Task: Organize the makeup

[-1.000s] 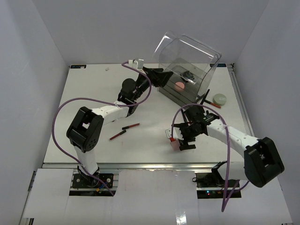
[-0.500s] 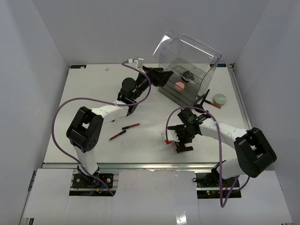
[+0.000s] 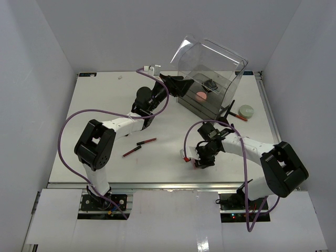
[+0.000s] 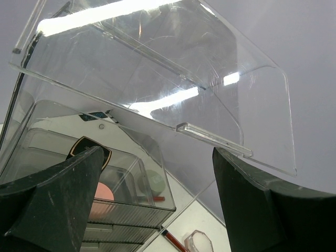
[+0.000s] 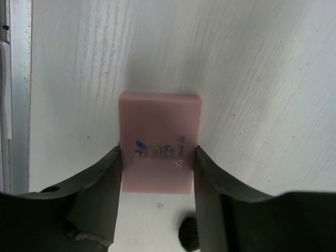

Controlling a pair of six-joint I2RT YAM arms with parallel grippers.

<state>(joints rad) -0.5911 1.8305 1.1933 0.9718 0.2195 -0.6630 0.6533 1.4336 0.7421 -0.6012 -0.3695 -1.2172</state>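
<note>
My right gripper [image 5: 157,152] is low over the table in the top view [image 3: 198,157], with a finger against each side of the flat pink square [image 5: 160,115], which lies flat on the table [image 3: 195,164]. A black brush tip [image 5: 189,233] shows just behind it. My left gripper [image 4: 157,157] is open at the left side of the clear drawer box [image 3: 210,68], under its raised lid [image 4: 157,63]. A round pink compact [image 3: 201,96] and a small black compact [image 3: 211,84] lie inside the box. Two red/black pencils [image 3: 146,141] [image 3: 131,151] lie at mid-table.
A pale green compact [image 3: 245,111], a black-handled brush [image 3: 229,110] and a red pencil [image 3: 239,117] lie right of the box. A clear octagonal jar [image 4: 198,242] shows in the left wrist view. White walls enclose the table; a metal rail [image 5: 16,94] runs along its edge.
My right gripper has moved down over the pink square, and its fingers now flank it. The left arm and the box have not moved.
</note>
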